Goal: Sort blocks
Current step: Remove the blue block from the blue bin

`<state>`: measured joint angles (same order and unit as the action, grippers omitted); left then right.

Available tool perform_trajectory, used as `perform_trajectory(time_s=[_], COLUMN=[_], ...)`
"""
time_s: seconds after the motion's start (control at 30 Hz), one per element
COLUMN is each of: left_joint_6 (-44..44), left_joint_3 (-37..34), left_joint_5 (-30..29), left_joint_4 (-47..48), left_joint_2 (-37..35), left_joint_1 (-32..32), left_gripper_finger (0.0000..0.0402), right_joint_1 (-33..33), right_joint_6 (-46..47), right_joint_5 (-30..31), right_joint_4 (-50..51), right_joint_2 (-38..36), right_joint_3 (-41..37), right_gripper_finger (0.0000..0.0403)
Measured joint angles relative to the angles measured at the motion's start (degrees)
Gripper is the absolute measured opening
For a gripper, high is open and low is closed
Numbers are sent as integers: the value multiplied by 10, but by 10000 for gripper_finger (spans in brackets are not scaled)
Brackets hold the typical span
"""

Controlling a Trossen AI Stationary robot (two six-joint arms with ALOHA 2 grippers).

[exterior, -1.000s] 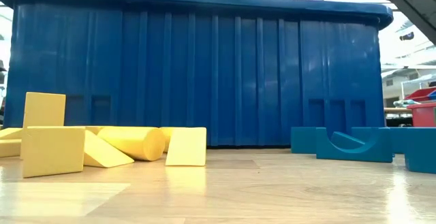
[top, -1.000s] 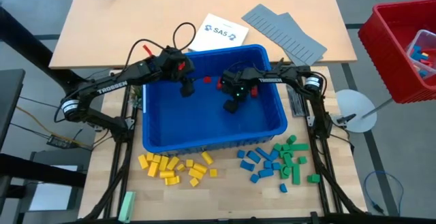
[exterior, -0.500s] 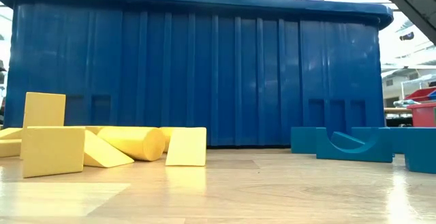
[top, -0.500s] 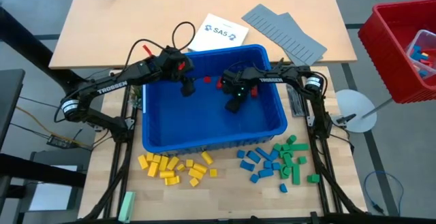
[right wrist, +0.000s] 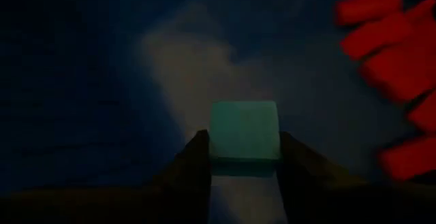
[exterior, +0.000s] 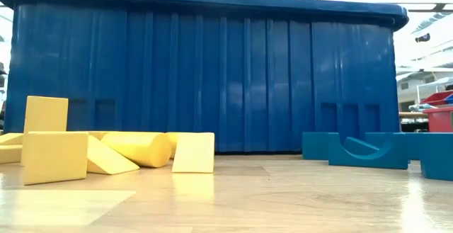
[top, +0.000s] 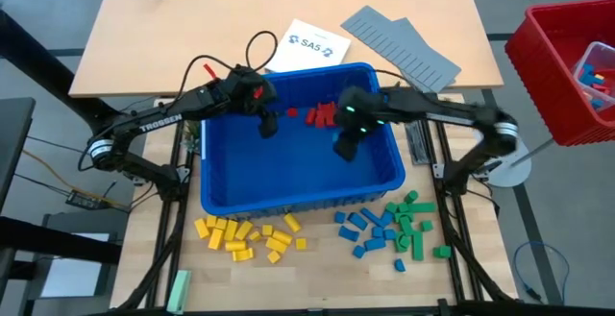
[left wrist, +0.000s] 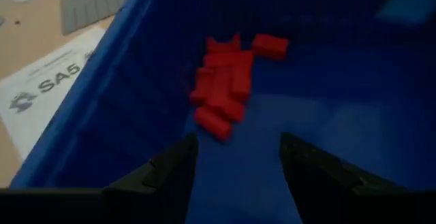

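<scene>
Your right gripper (right wrist: 244,161) is clamped on a blue block (right wrist: 244,131) over the middle of the blue bin (top: 223,197). It looks light, soft and matte, so pinch flat faces squarely. Your left gripper (left wrist: 238,159) hangs spread near the red blocks (left wrist: 223,91) at the bin's far wall.

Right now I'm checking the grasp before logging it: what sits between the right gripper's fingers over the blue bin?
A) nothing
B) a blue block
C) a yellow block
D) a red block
B: the right wrist view shows a blue block clamped between the right gripper's dark fingers above the blue bin's floor, with the red blocks lying off to one side.
</scene>
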<state>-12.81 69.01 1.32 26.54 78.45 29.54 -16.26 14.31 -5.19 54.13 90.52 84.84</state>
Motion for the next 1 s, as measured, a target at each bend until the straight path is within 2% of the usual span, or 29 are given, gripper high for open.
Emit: perform_trajectory(time_s=[0.2, 0.4, 0.7, 0.8, 1.0], left_joint_6=[26, 30, 30, 31, 43], left_joint_3=[0, 0, 0, 0, 0], left_joint_5=[80, 84, 73, 73, 73], left_joint_4=[0, -1, -7, -18, -39], left_joint_2=[-1, -1, -1, -1, -1], left_joint_1=[-1, -1, -1, -1, -1], left_gripper_finger=[219, 219, 219, 219, 219], right_joint_1=[121, 270, 445, 483, 525], right_joint_6=[158, 316, 470, 515, 614], right_joint_5=[-1, 51, 143, 160, 152], right_joint_4=[-5, -13, -29, -26, -12], right_joint_2=[-123, -180, -152, -129, -65], right_joint_3=[0, 0, -7, -28, -101], right_gripper_finger=[121, 122, 123, 123, 123])
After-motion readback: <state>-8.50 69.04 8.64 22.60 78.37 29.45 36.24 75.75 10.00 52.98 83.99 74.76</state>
